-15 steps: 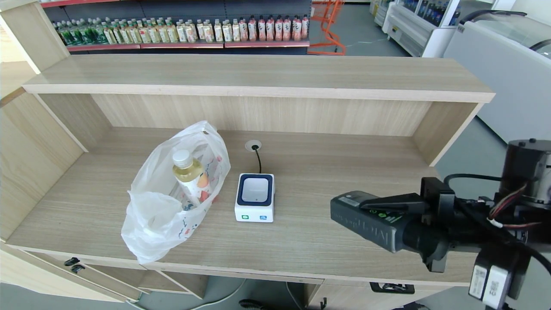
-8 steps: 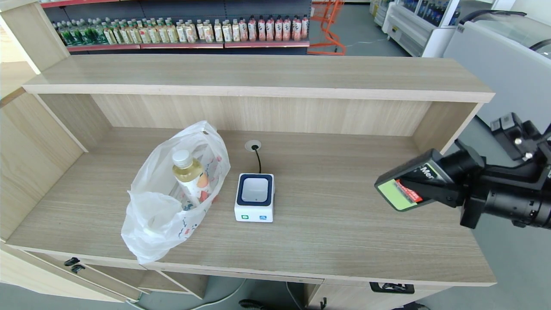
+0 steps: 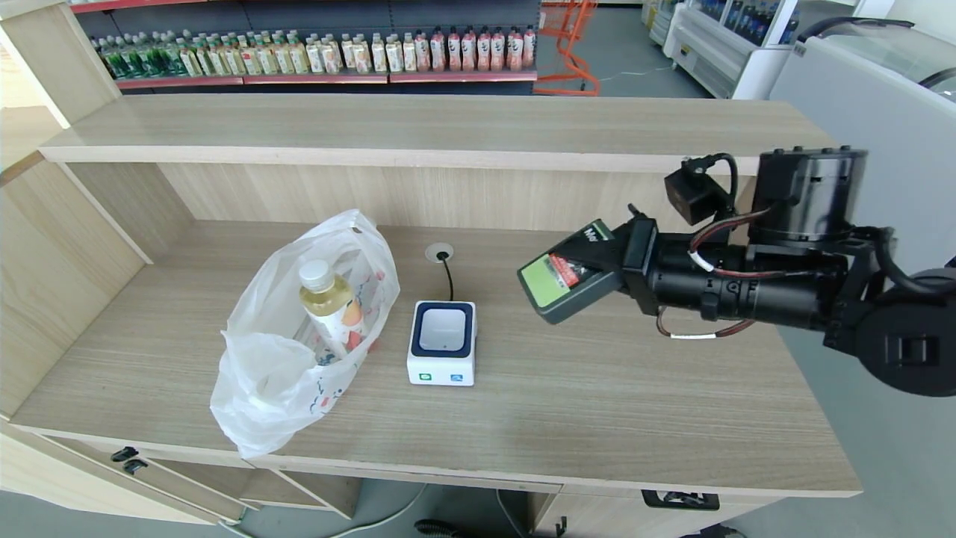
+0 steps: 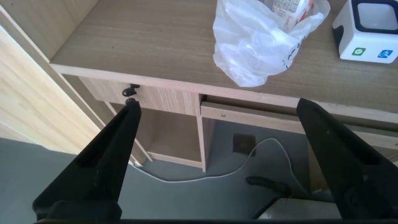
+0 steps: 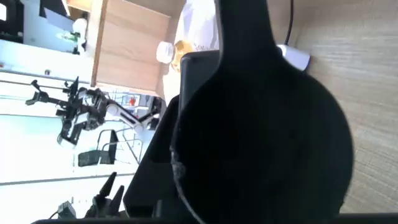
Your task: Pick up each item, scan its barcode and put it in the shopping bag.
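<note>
Observer: Box [image 3: 571, 273], dark with a green face, hangs above the table [image 3: 597, 418], right of the barcode scanner [image 3: 442, 342] and apart from it. One second ago it is at the near right corner. Half a second ago it is above the table's right end.

Recorder: So it travels inward. Grip?

Observer: Right claw [image 3: 621, 258] is clamped on the box's far end, and the arm lies roughly level, reaching in from the right. The green face is tilted and turned toward the scanner side.

Recorder: Other arm?

Observer: Left claw [image 4: 217, 102] has its fingers apart and holds nothing. It sits higher than the table top, in front of the table's near edge.

Recorder: Bag, scanner?

Observer: Neither has moved across the three head frames. The bag stands just left of the scanner with its mouth open, and a bottle [image 3: 328, 299] is already inside.

Recorder: Reading?

Observer: Judgement: one item is bagged and this box is in its scan step. It is not yet over the scanner window. I cannot tell which face carries the barcode, so the wrist may need turning before the pass to the bag.
</note>
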Motion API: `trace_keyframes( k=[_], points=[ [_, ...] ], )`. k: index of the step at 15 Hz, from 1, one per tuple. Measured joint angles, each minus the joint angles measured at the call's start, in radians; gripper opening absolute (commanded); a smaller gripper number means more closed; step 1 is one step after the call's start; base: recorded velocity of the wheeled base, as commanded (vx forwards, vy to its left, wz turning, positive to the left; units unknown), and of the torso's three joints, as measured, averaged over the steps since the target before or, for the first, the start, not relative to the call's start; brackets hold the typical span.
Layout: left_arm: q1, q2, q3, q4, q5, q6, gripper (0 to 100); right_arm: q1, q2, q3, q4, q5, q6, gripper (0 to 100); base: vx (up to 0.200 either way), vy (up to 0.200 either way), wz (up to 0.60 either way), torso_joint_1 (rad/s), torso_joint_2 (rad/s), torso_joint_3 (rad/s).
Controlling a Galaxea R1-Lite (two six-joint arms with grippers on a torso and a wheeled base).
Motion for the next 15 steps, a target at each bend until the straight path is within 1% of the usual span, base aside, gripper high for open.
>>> trace_keyframes(
  k=[3, 5, 10, 15],
  points=[
    [0.0, 0.0, 0.0, 0.0, 0.0, 0.0, 100, 0.079, 0.124, -0.037, 0.002, -0.003, 0.001, 0, 0.0, 0.0, 0.0, 0.0, 0.0, 0.0],
    [0.0, 0.0, 0.0, 0.0, 0.0, 0.0, 100, 0.105, 0.194, -0.071, 0.0, -0.005, -0.039, 0, 0.0, 0.0, 0.0, 0.0, 0.0, 0.0],
    [0.0, 0.0, 0.0, 0.0, 0.0, 0.0, 100, 0.117, 0.313, -0.179, -0.002, -0.009, -0.17, 0, 0.0, 0.0, 0.0, 0.0, 0.0, 0.0],
    [0.0, 0.0, 0.0, 0.0, 0.0, 0.0, 100, 0.116, 0.37, -0.217, -0.009, -0.012, -0.283, 0, 0.0, 0.0, 0.0, 0.0, 0.0, 0.0]
  ],
)
